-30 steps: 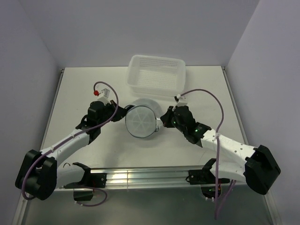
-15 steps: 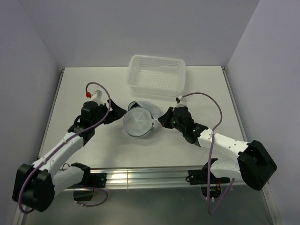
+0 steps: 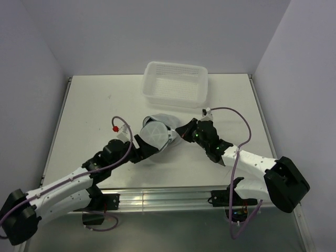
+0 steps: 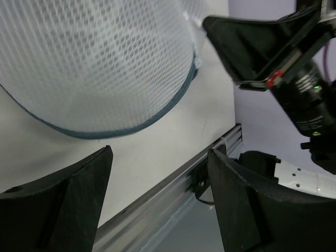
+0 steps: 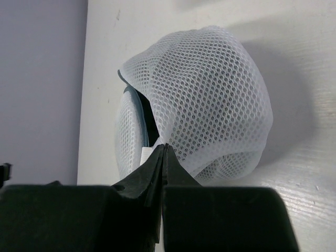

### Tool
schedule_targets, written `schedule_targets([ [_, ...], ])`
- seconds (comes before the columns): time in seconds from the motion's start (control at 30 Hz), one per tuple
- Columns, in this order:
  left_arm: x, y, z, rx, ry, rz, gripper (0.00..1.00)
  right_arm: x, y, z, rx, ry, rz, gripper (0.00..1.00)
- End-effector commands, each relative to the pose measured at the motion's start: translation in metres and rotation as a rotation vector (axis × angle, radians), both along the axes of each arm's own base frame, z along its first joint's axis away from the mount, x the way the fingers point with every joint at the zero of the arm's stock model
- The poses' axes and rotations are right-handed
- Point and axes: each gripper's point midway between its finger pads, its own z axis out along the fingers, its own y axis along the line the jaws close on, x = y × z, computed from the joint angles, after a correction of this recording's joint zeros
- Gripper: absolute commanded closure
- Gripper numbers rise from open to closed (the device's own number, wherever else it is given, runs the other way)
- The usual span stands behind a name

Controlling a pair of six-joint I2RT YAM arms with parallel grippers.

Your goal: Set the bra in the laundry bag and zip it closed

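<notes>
Top view: laundry bag (image 3: 156,135) sat near the middle of the table (image 3: 89,105), tipped up on its edge with one ribbed dome facing the camera. White perforated basket (image 3: 176,98) stood at 12 o'clock of the bag, close to it; contact could not be judged. Left gripper (image 3: 143,147) lay at 7 o'clock of the bag, just beside its lower rim. Left wrist view: both fingers (image 4: 58,205) were spread wide with nothing between them. The mesh dome and its dark zipper rim (image 4: 157,113) were beyond the fingertips, apart from them, with bare table under the gap. The metal rail (image 4: 173,194) along the table's near edge ran below. Right gripper (image 3: 181,131) was at 3 o'clock of the bag, against its side. Right wrist view: its fingers (image 5: 157,168) were pressed fully together, the tips pinching the bag's mesh edge where the two halves met, next to a small white tab (image 5: 148,155). The two domed halves stood apart on that side, so the zipper was not closed there. The bra could not be made out for certain. Only a dark patch (image 5: 148,119) showed in the gap between the halves, and fabric or shadow could not be told apart.
</notes>
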Motion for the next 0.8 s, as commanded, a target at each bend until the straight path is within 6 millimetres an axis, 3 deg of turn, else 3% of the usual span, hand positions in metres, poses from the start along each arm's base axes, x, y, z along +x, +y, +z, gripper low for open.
schedule_targets([
  [0.0,0.004,-0.026,0.021,-0.161,0.012,0.020,0.21,0.002,-0.006,0.011,0.067,-0.037,-0.043,1.00],
  [0.2,0.016,-0.041,0.021,-0.186,-0.011,0.094,0.16,-0.017,-0.010,-0.019,0.103,0.024,-0.030,1.00],
  [0.3,0.017,-0.054,0.006,-0.169,0.016,0.091,0.16,-0.024,-0.013,-0.028,0.116,0.044,-0.031,1.00],
  [0.33,0.015,-0.058,-0.009,-0.142,0.050,0.082,0.16,-0.024,-0.015,-0.024,0.128,0.035,-0.034,1.00],
  [0.47,0.008,-0.062,-0.026,-0.160,0.103,0.105,0.15,-0.022,-0.017,-0.020,0.107,0.016,-0.044,1.00],
  [0.6,0.019,-0.060,-0.017,-0.174,0.047,0.153,0.14,-0.024,-0.014,-0.021,0.123,0.021,-0.026,1.00],
  [0.67,0.031,-0.063,-0.006,-0.129,-0.008,0.175,0.14,-0.027,-0.013,-0.026,0.130,0.037,-0.021,1.00],
  [0.7,0.037,-0.060,-0.013,-0.084,-0.016,0.204,0.14,-0.030,-0.015,-0.031,0.132,0.045,-0.022,1.00],
  [0.77,0.048,-0.063,-0.006,-0.031,-0.066,0.220,0.14,-0.038,-0.015,-0.039,0.140,0.065,-0.007,1.00],
])
